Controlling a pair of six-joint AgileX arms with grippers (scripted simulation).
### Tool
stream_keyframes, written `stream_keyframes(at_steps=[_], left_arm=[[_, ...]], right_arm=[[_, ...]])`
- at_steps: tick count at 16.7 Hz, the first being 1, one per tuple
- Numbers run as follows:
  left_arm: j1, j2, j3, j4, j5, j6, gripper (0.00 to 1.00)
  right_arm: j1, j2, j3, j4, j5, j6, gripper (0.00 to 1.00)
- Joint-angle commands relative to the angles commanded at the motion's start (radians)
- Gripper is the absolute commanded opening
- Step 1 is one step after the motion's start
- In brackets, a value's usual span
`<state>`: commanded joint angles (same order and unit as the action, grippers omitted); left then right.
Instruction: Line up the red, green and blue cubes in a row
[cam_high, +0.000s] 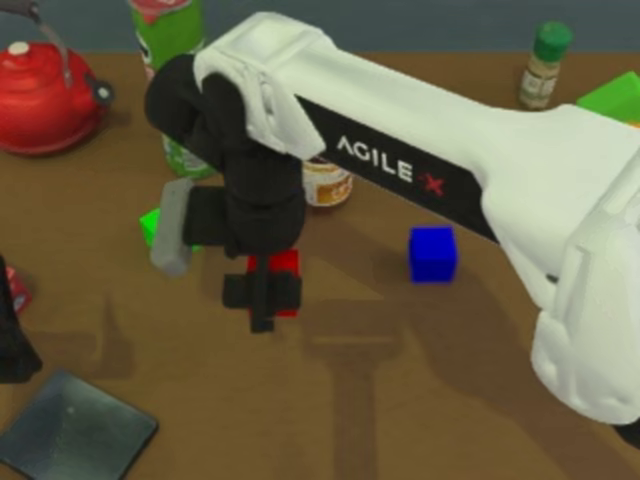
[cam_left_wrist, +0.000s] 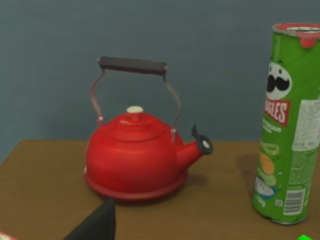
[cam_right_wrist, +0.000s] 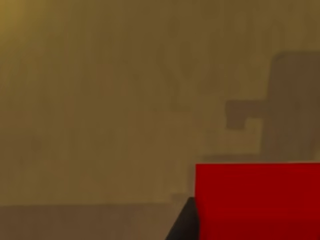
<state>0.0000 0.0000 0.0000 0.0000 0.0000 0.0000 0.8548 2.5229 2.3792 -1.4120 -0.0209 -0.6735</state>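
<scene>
My right arm reaches from the right across the table, and its gripper (cam_high: 262, 292) is shut on the red cube (cam_high: 287, 266) left of centre. In the right wrist view the red cube (cam_right_wrist: 257, 200) fills one corner, with a dark finger (cam_right_wrist: 182, 226) against its side. The green cube (cam_high: 151, 222) lies just left of that gripper, mostly hidden behind the wrist; one corner of the green cube (cam_left_wrist: 304, 237) shows in the left wrist view. The blue cube (cam_high: 432, 253) sits alone on the table to the right of the red one. My left arm (cam_high: 12, 340) is parked at the left edge, with one dark finger (cam_left_wrist: 97, 225) showing.
A red kettle (cam_high: 40, 95) and a green crisp can (cam_high: 165, 30) stand at the back left. A white-lidded jar (cam_high: 325, 182) is behind the red cube. A spice bottle (cam_high: 545, 65) and a green wedge block (cam_high: 612, 95) are at the back right. A dark slab (cam_high: 75, 430) lies front left.
</scene>
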Motion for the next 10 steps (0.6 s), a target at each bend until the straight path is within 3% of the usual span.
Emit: stream_keyframes(at_steps=[7,10], left_arm=[[0.0,0.0,0.0,0.0,0.0,0.0,1.0],[0.0,0.0,0.0,0.0,0.0,0.0,1.0]], right_arm=[[0.033,0.018,0.036,-0.016,0.0,-0.004,0.0],[0.033,0.015,-0.036,0.056,0.001,-0.003,0.0]])
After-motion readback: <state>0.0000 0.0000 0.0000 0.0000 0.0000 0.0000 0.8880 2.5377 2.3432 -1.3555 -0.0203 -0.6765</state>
